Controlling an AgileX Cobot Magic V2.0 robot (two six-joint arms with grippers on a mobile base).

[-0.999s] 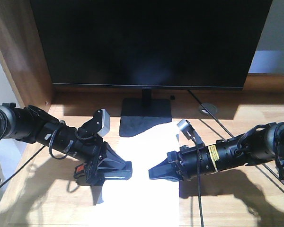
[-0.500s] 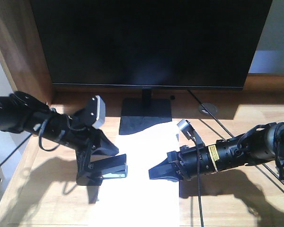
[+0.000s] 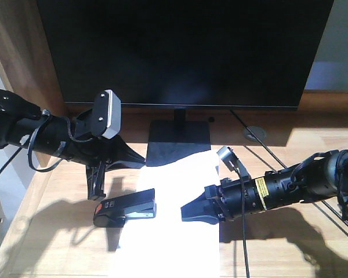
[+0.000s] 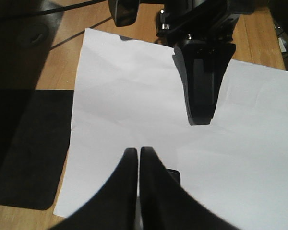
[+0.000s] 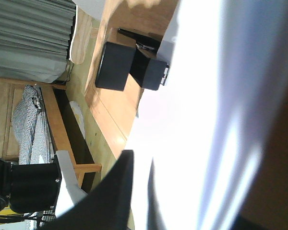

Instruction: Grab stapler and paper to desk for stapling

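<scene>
Monitor: large, black, screen dark, on a square black stand base. Round cable grommet: right of the base. Black cables run beside it.

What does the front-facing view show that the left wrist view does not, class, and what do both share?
Only the front-facing view shows the monitor, the stapler's full body lying at the paper's left edge, and much of both arms. Only the left wrist view shows the left end effector fingertips shut together above the sheet. Both show the white paper on the desk and the right end effector resting over it.
</scene>
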